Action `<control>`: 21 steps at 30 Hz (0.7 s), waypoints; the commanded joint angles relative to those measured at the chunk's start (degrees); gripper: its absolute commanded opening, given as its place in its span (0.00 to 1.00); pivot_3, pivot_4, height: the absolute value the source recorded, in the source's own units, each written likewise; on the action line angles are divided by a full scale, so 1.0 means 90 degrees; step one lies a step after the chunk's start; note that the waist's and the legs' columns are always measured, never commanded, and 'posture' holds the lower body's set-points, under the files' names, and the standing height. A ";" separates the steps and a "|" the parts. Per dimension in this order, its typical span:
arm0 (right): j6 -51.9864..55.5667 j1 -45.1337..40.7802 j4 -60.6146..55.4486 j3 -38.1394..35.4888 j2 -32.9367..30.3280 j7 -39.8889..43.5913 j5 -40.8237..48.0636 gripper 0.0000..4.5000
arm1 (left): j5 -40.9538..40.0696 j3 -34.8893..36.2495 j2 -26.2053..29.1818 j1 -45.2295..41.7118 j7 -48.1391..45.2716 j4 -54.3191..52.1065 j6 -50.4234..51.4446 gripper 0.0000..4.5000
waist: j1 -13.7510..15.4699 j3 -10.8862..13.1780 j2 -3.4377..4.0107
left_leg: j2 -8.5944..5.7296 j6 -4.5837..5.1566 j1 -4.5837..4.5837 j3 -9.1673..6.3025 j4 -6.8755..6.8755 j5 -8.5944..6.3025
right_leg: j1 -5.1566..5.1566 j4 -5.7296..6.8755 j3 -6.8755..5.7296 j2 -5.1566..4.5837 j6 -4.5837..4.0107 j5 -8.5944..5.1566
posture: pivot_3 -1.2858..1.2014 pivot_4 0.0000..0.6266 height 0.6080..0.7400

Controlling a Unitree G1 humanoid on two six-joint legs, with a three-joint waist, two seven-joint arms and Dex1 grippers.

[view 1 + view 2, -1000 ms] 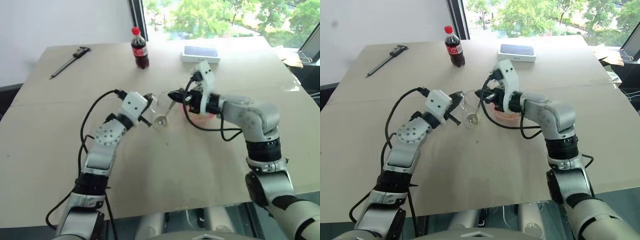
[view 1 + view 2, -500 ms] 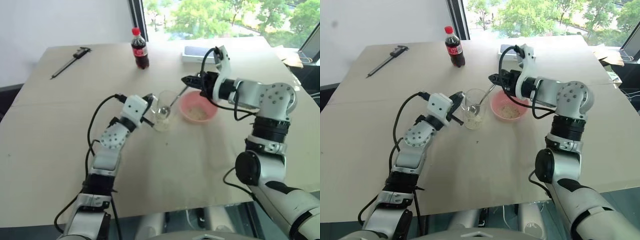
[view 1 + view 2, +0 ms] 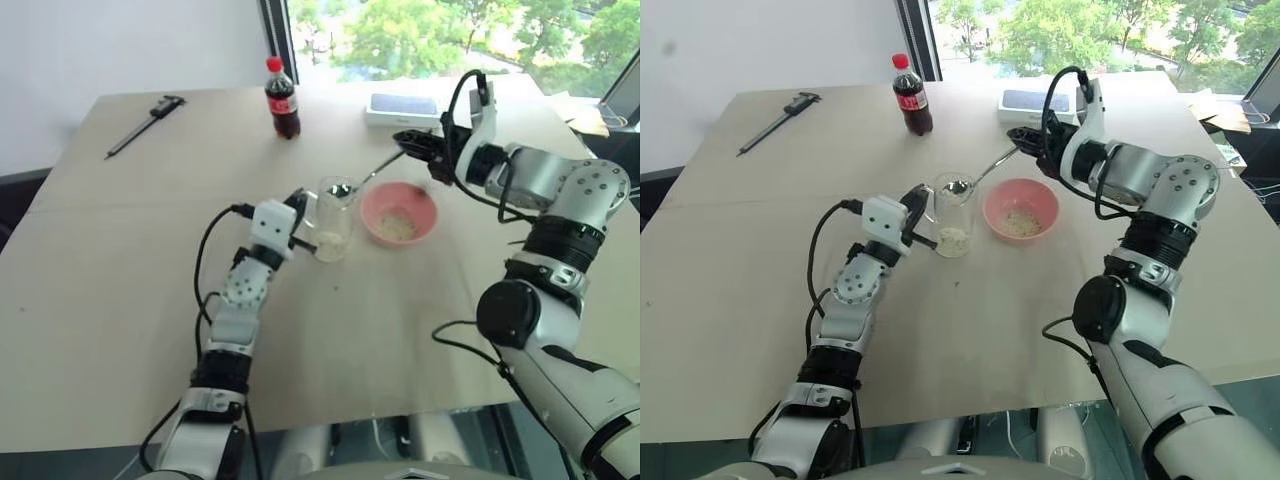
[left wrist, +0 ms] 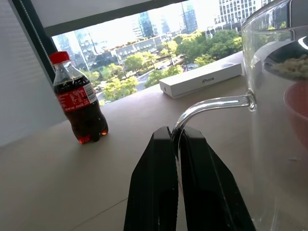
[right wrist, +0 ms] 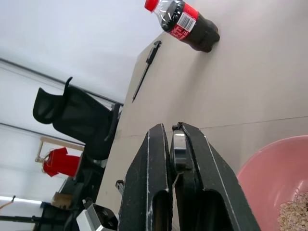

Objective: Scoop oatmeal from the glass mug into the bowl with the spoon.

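Left wrist view: glass mug (image 4: 274,125) handle pinched between closed left gripper (image 4: 177,139) jaws, mug body cut off; spoon (image 3: 372,177) clamped in right gripper (image 3: 412,143).

**Both arms raised, both grips closed**

The left arm reaches toward 1 o'clock, and the left gripper (image 3: 300,222) has its fingers (image 4: 159,192) pinched on the mug (image 3: 334,218) handle. The right arm bends back toward 10 o'clock from the far right, and the right gripper (image 3: 415,146), held level, is clamped on the spoon (image 3: 362,181) handle.
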 commanded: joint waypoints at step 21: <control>0.0277 -0.0724 0.0065 -0.1475 -0.0248 -0.0943 0.0773 0.00 | 0.0510 -0.0065 0.0037 -0.0519 0.0587 0.1494 -0.1368 0.00 | -0.0022 -0.0005 0.0007 | -0.0001 0.0005 0.0002 0.0002 -0.0001 0.0001 | -0.0001 0.0009 0.0002 0.0003 0.0000 0.0000 | 0.52 0.24 1.00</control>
